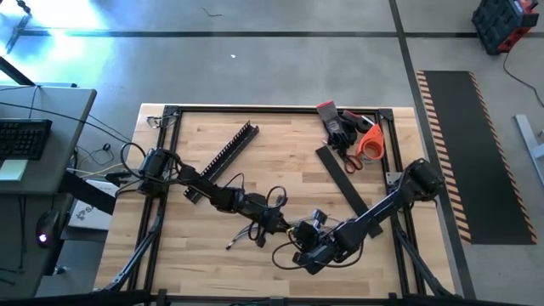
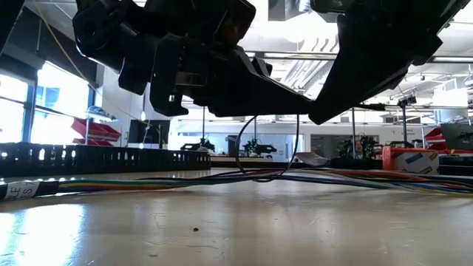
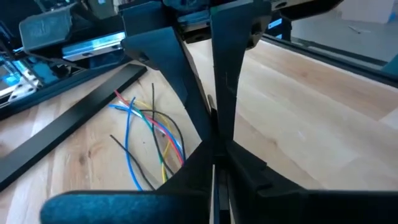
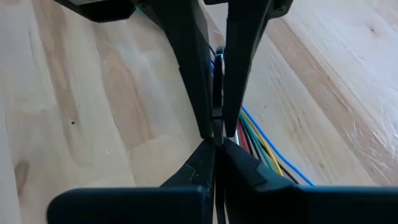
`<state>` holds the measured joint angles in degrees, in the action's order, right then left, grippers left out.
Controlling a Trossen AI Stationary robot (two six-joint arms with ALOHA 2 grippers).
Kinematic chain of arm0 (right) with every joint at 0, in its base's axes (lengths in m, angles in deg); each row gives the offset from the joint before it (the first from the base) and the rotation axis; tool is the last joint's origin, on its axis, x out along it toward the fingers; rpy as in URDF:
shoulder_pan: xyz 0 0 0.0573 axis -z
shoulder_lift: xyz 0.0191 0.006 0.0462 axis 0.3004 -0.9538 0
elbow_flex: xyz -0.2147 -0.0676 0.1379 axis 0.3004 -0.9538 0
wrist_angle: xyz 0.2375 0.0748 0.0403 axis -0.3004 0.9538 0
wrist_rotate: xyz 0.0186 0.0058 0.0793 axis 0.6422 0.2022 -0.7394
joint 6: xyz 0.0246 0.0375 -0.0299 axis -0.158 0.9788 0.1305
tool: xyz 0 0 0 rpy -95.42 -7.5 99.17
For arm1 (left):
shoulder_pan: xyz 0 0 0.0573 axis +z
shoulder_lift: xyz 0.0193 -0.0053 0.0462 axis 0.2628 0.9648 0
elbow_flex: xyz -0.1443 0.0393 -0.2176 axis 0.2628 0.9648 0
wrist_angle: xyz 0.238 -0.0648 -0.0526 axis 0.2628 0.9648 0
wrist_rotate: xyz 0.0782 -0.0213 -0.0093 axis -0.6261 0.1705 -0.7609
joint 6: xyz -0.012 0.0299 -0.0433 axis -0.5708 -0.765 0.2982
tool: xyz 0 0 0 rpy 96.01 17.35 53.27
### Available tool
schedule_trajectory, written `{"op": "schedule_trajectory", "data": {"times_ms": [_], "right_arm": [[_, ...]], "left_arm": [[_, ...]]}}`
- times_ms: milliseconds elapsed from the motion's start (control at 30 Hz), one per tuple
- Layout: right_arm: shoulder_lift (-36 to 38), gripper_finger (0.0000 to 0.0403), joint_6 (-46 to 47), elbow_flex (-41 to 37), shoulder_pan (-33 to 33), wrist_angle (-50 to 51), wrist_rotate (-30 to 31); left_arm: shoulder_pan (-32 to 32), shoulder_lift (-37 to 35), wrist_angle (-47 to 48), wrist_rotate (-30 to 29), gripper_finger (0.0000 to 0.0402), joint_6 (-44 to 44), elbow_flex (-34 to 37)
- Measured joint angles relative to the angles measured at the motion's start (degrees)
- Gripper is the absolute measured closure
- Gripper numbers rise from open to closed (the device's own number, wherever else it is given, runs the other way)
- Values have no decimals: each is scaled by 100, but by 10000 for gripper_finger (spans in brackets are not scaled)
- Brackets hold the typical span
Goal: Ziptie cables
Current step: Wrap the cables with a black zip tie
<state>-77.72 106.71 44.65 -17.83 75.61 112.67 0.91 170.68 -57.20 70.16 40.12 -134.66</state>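
The cables (image 1: 240, 237) are a thin bundle of coloured and pale wires lying along the table (image 2: 148, 181). Their ends fan out in the left wrist view (image 3: 152, 127), and the bundle runs under the fingers in the right wrist view (image 4: 258, 146). A thin black ziptie (image 2: 238, 148) forms a loop that hangs around the bundle between the two grippers. My left gripper (image 1: 274, 223) (image 3: 213, 118) and my right gripper (image 1: 302, 242) (image 4: 217, 124) hover close together just above the cables, near the table's near middle. Both are shut. My left gripper pinches one end of the ziptie, where the loop's strand (image 2: 238, 137) rises into it. It comes from above, pointing mostly sideways. The loop hangs below it, its bottom around the cables on the table. My right gripper pinches the ziptie's other end: a thin dark strip (image 4: 217, 71) shows between its two fingers, and that strand (image 2: 298, 125) runs up to it. The fingers point down, slanting in from the table's right. The loop hangs slack beneath.
A long black slotted duct (image 1: 225, 157) (image 2: 89, 157) lies at the far left. A flat black strip (image 1: 344, 183) (image 3: 68, 124) lies to the right. A glove and orange-handled tools (image 1: 353, 136) sit at the far right corner. Bare wood shows along the near edge.
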Motion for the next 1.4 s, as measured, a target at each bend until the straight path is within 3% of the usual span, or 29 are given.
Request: {"op": "schedule_trajectory", "data": {"times_ms": [233, 633, 733, 833, 967, 1033, 1133, 1267, 1400], "right_arm": [[0, 403, 602, 0, -256, 247, 7], [2, 402, 3889, 0, -1682, 1559, -63], [6, 403, 4089, 0, -1915, 1599, 269], [15, 402, 3536, 0, -1907, 1296, 1104], [-120, 376, 1476, 0, -1535, 299, 1823], [-241, 348, 470, 0, -1285, -51, 1808], [-420, 296, -296, 0, -886, -163, 1612], [-617, 238, -662, -11, -465, -135, 1237], [-637, 231, -557, -7, -190, -188, 814]], "left_arm": [[2, 0, 255, 18, 393, -48, -2], [208, 0, 922, 56, 395, -114, 7], [210, 0, 937, 54, 395, -138, 7], [210, 0, 917, 54, 395, -140, 7], [207, 0, 918, 59, 395, -99, 7], [208, 0, 919, 80, 395, -87, 7], [201, 0, 917, 84, 395, -74, 7], [195, 0, 922, 87, 392, -22, 7], [192, 0, 923, 93, 390, 9, 7]]}}
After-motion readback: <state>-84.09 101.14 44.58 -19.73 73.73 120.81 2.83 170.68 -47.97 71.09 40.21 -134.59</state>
